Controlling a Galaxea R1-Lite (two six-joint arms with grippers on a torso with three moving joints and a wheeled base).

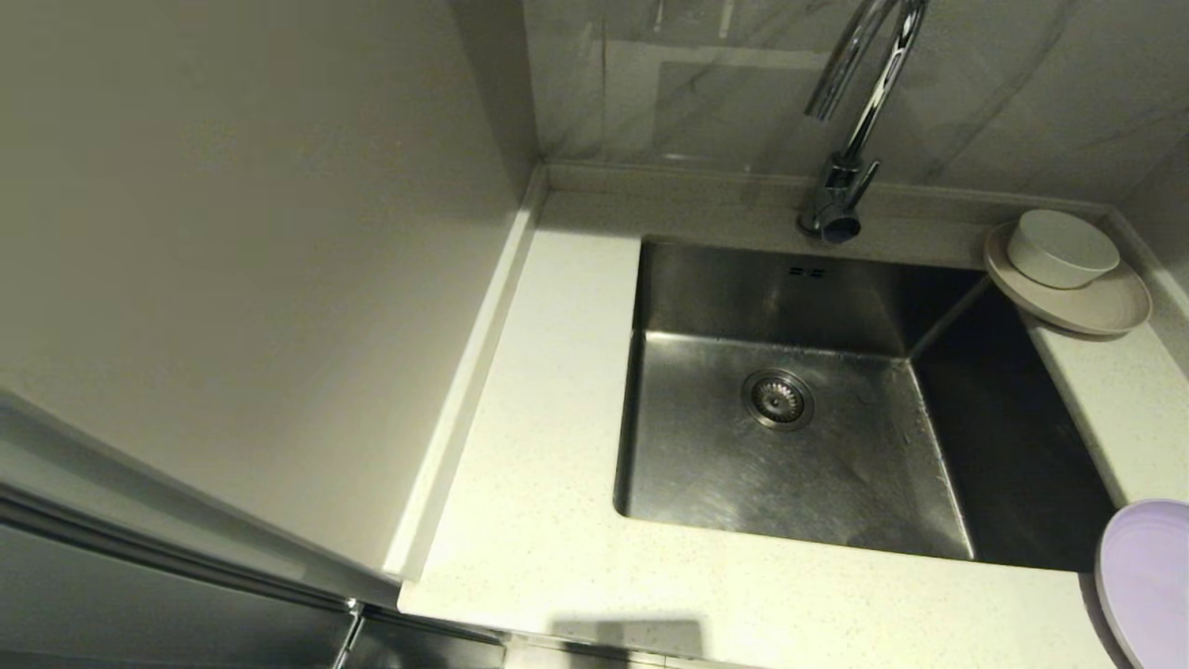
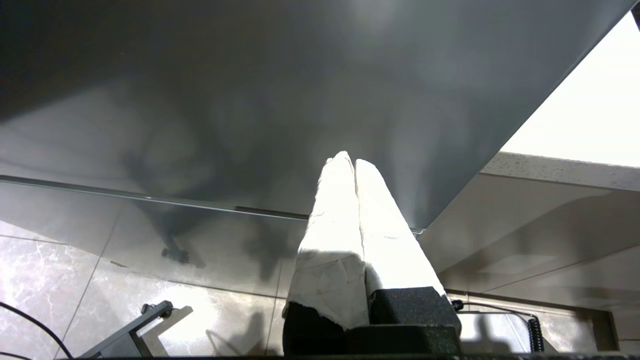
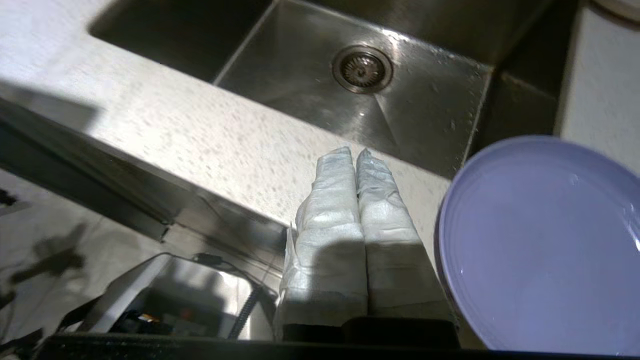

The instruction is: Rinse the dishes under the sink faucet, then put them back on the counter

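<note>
The white bowl sits on the cream-beige plate on the counter at the sink's far right corner. A lilac plate lies on the counter at the near right, its wet face close beside my right gripper. That gripper is shut with nothing in it, over the counter's front edge. The steel sink holds no dishes; the chrome faucet stands behind it. My left gripper is shut and empty, low beside the cabinet front, out of the head view.
A wall panel borders the counter on the left, with a raised rim along it. A dark cabinet door fills most of the left wrist view, above a tiled floor. Cables and a stand lie on the floor.
</note>
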